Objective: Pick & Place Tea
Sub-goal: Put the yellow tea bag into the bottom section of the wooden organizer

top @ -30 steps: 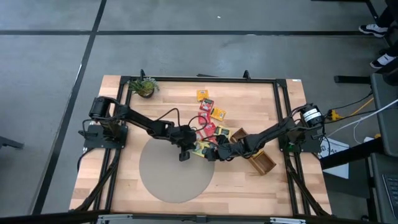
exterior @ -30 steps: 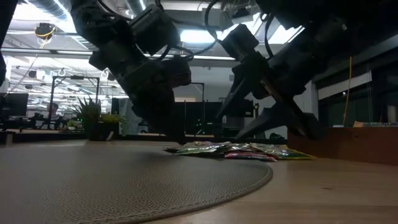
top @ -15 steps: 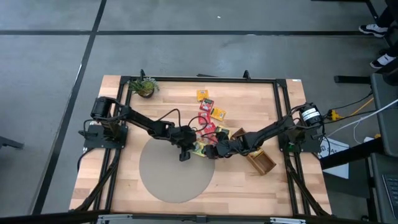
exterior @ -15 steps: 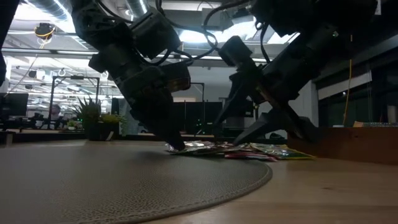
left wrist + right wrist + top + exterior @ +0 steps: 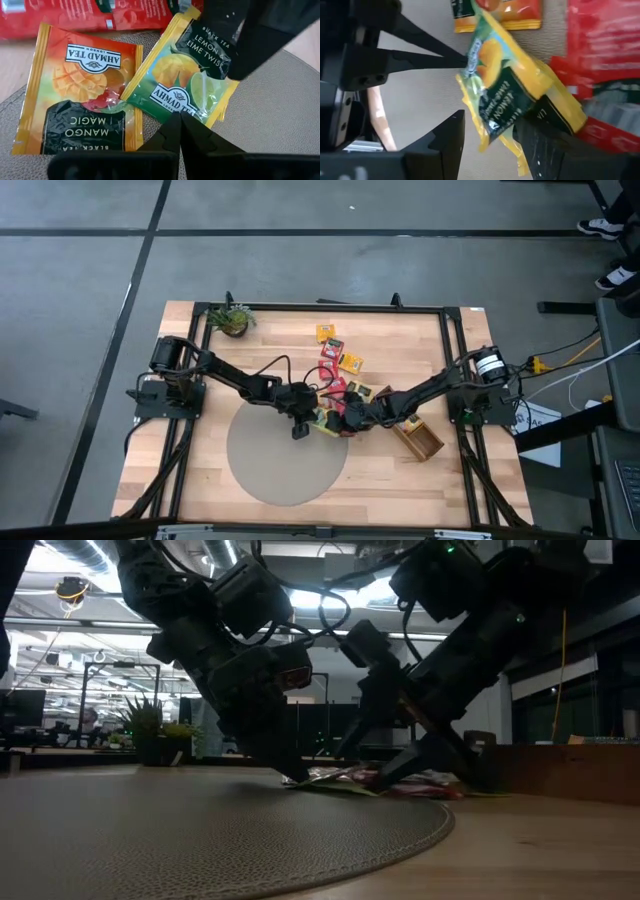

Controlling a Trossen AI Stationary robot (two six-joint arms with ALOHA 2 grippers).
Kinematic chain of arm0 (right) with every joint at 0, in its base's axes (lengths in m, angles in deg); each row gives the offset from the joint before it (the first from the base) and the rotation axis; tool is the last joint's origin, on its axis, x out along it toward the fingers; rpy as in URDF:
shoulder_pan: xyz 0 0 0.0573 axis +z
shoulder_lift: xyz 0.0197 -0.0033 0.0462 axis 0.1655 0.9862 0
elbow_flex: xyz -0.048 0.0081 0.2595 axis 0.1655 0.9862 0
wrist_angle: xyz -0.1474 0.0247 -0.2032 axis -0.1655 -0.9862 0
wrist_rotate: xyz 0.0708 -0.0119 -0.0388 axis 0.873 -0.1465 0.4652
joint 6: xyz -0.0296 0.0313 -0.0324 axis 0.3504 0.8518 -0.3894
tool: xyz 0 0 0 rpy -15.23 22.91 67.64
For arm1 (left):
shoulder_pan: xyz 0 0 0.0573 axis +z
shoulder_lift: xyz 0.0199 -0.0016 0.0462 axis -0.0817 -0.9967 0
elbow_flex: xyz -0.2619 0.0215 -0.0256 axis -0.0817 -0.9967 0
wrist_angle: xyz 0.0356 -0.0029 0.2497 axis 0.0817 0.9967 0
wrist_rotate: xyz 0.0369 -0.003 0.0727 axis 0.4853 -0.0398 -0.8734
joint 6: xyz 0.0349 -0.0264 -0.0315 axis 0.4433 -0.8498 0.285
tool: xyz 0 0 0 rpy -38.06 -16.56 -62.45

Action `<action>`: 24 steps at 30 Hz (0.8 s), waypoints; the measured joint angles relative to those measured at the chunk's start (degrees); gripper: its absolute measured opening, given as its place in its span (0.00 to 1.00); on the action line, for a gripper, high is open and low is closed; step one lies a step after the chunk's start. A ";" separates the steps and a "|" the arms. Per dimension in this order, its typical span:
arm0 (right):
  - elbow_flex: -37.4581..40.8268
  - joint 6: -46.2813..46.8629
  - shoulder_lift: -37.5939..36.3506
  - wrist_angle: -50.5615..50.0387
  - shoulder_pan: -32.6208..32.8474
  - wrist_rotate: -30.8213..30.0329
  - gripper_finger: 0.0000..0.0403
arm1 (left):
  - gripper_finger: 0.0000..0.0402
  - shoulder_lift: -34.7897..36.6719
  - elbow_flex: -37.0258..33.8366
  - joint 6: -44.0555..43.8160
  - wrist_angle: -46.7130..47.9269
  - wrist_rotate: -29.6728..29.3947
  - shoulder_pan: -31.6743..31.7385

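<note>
At the round mat's (image 5: 285,455) far edge, the left gripper (image 5: 177,120), fingers closed, pins the lemon-lime tea sachet's (image 5: 182,75) edge while the right gripper's (image 5: 490,132) spread fingers straddle its opposite side, other sachets (image 5: 335,360) crowding behind

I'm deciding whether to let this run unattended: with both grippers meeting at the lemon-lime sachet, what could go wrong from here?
1. The shut left gripper presses its tips on the lemon-lime sachet while the open right gripper straddles its lifted edge; a pull against that pin might tear it.
2. The mango sachet lies against it and could get dragged along.
3. The two grippers stand very close, so the fingers could collide.
</note>
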 joint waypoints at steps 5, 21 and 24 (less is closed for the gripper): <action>-0.02 -0.85 0.42 1.38 -0.22 0.15 0.39 | 0.00 -0.02 -0.02 -0.02 0.07 0.25 0.04; -2.39 -11.17 0.83 1.41 -0.53 -0.10 0.02 | 0.00 0.04 -0.07 0.00 0.57 3.16 0.19; -3.26 -12.82 0.83 1.10 -1.13 0.02 0.02 | 0.00 0.94 -0.08 -1.10 2.28 3.49 0.60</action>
